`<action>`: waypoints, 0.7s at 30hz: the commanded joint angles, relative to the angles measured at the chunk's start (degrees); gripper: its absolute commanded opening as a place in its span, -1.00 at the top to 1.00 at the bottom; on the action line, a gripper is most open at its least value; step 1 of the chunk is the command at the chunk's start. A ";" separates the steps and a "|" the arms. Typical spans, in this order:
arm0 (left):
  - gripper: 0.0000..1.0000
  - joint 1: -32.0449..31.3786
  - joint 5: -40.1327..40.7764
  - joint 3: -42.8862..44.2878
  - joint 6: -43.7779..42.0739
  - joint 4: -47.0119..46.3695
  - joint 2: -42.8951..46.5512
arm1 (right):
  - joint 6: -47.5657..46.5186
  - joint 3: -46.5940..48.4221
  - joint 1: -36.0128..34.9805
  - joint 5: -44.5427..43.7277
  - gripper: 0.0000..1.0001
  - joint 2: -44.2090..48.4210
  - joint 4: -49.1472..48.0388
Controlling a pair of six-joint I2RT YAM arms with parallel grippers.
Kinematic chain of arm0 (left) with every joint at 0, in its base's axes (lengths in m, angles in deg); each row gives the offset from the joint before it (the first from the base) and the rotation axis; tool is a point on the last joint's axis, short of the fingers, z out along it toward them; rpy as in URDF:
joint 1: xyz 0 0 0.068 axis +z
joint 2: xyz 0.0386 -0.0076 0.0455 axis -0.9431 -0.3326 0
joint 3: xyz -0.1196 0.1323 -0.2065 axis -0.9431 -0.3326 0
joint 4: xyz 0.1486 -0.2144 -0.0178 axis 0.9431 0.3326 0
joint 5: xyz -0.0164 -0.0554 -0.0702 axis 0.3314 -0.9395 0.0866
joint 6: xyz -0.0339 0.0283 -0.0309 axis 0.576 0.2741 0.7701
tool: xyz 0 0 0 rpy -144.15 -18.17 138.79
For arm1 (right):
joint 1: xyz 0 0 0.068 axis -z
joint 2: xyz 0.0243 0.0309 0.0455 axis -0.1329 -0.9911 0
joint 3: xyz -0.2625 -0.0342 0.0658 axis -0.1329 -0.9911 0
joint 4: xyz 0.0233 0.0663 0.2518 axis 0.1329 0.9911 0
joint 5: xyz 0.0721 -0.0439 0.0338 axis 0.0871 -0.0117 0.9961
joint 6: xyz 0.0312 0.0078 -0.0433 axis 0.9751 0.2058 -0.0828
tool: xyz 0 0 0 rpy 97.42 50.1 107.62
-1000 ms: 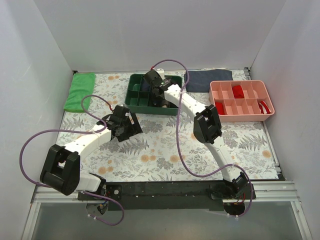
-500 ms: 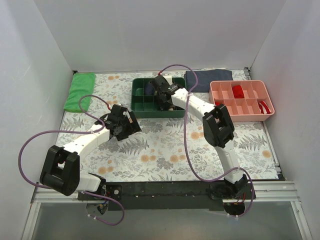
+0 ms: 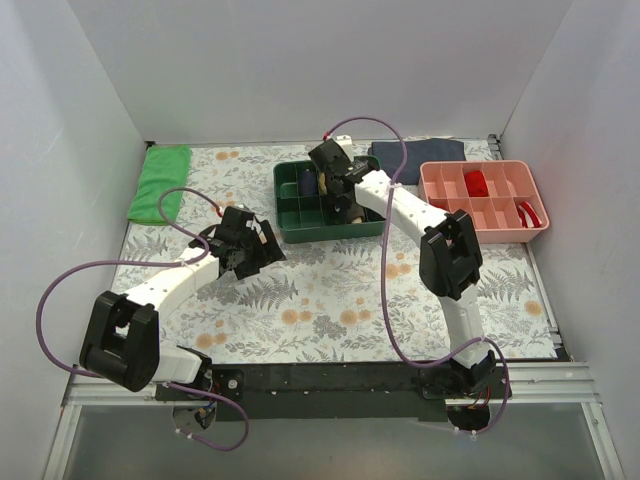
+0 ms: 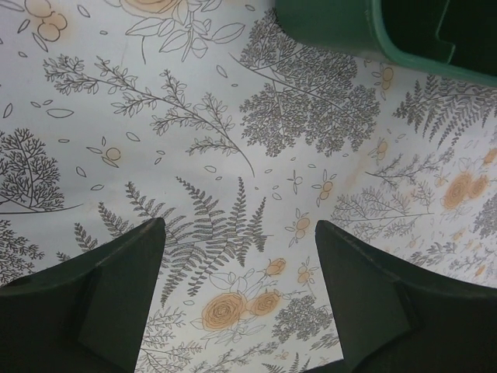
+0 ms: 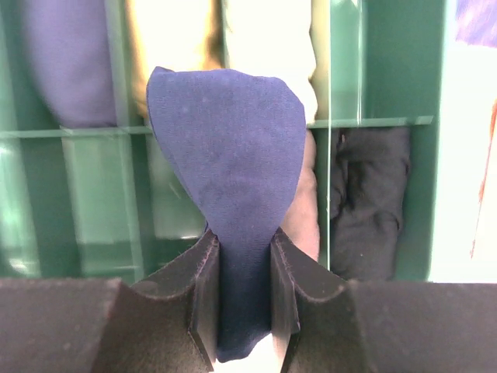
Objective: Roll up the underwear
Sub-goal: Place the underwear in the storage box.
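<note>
Right gripper [image 5: 245, 260]: clamped on the underwear [image 5: 225, 155], with navy fabric pinched between both fingers. The underwear is held over the green tray [image 5: 78, 132]. Its long axis runs straight out from the fingertips, narrow at the pinch and broad and rounded at the far end.

Tray compartments beneath: black garment [image 5: 371, 194], purple roll [image 5: 66, 62], pale rolls [image 5: 264, 39].

Left gripper [image 4: 241, 299]: jaws spread apart above the fern-print table cover [image 4: 194, 140], near a tray corner.

Also on the table: pink tray [image 3: 485, 237], green cloth [image 3: 160, 180], dark blue folded cloth [image 3: 420, 150]. White walls stand on three sides.
</note>
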 commanded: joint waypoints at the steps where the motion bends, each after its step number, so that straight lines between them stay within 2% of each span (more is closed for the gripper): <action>1: -0.56 0.35 -0.69 3.65 -1.27 -0.40 1.60 | -1.80 6.58 -1.30 -1.78 0.97 -0.96 2.06; 11: -0.58 0.70 0.02 4.72 -2.15 0.65 2.22 | 1.72 5.00 -2.53 -3.27 0.97 -1.48 3.21; 21: -0.58 1.49 -0.42 4.36 -2.68 0.91 2.74 | 5.23 10.71 -3.85 -5.20 0.97 -5.97 7.51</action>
